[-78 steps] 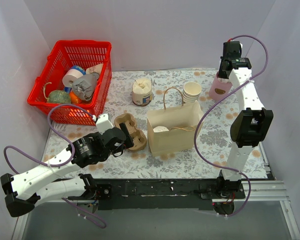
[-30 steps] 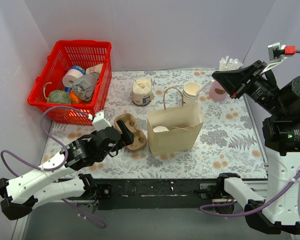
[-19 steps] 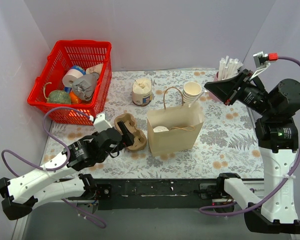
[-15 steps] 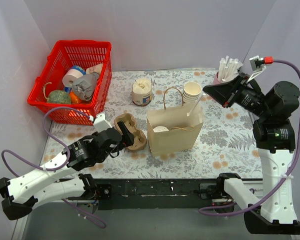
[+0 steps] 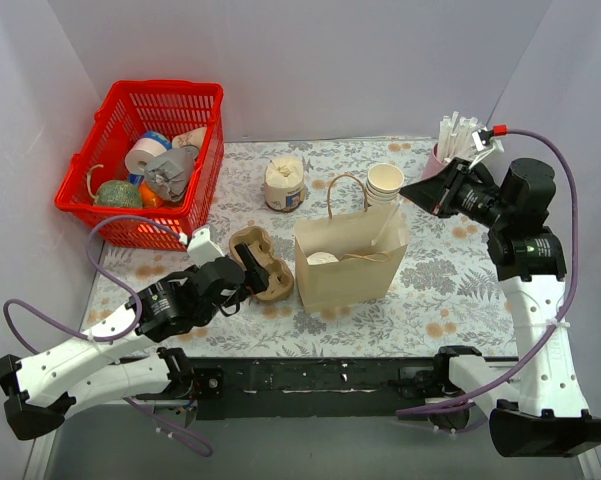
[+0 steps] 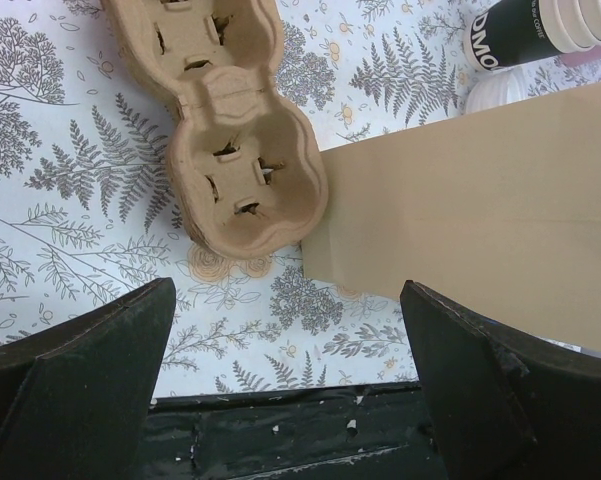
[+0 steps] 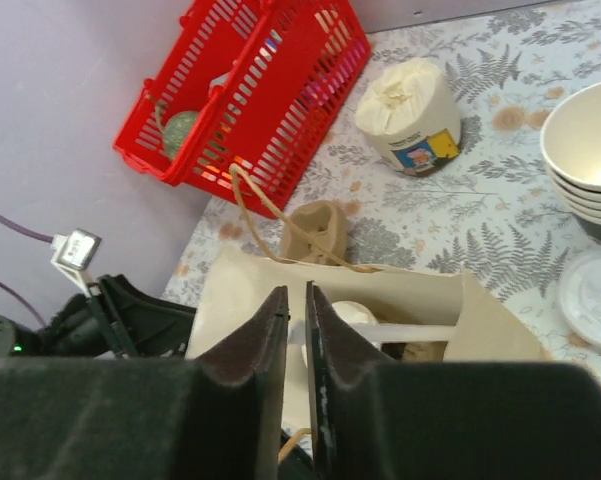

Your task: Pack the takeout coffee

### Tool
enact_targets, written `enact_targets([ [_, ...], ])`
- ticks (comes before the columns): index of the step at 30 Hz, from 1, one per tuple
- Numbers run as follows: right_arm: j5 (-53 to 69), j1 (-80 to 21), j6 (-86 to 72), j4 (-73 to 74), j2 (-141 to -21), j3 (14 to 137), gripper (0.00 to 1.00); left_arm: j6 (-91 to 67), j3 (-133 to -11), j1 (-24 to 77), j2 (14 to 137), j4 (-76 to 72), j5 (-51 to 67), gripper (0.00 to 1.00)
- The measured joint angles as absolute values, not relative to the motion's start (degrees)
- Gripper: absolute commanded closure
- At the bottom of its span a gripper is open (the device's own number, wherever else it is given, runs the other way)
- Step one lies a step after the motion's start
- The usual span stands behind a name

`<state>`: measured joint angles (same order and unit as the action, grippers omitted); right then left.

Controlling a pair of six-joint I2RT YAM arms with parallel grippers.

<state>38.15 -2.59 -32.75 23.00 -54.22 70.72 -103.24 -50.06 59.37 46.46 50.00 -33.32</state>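
The takeout coffee [image 5: 322, 258], a small white lidded cup, stands inside the open brown paper bag [image 5: 350, 262]; its lid also shows in the right wrist view [image 7: 346, 312]. My right gripper [image 5: 410, 190] hangs above the bag's back right corner, shut on a thin white straw [image 7: 400, 331] that slants down into the bag's mouth [image 5: 389, 214]. My left gripper [image 5: 250, 264] is open and empty, well above the table beside a cardboard cup carrier [image 6: 230, 150], left of the bag [image 6: 480, 210].
A red basket [image 5: 145, 160] of odds and ends is at the back left. A cream jar [image 5: 284, 183] and a stack of lidless cups [image 5: 385, 182] stand behind the bag. A pink holder of straws [image 5: 448, 140] is back right. A loose white lid [image 7: 592, 295] lies by the stack.
My right arm has swung from the pink straw holder up, left and toward the front, to above the bag's mouth, carrying the white straw. My left arm has barely moved.
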Motion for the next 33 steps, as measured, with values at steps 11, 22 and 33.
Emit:
enact_targets([
  [11, 35.7, -2.6, -29.8, 27.6, -56.6, 70.4, 0.21, -103.6, -50.0, 59.4, 47.6, 50.2, -32.9, 0.02],
  [22, 21.2, -1.4, -25.3, 31.7, -62.2, 72.2, 0.04, -105.4, -50.0, 59.4, 48.4, 52.8, -32.3, 0.02],
  [33, 1.6, -0.7, -20.8, 31.1, -56.9, 51.4, 0.02, -107.3, -49.2, 59.4, 49.7, 53.6, -30.5, 0.02],
])
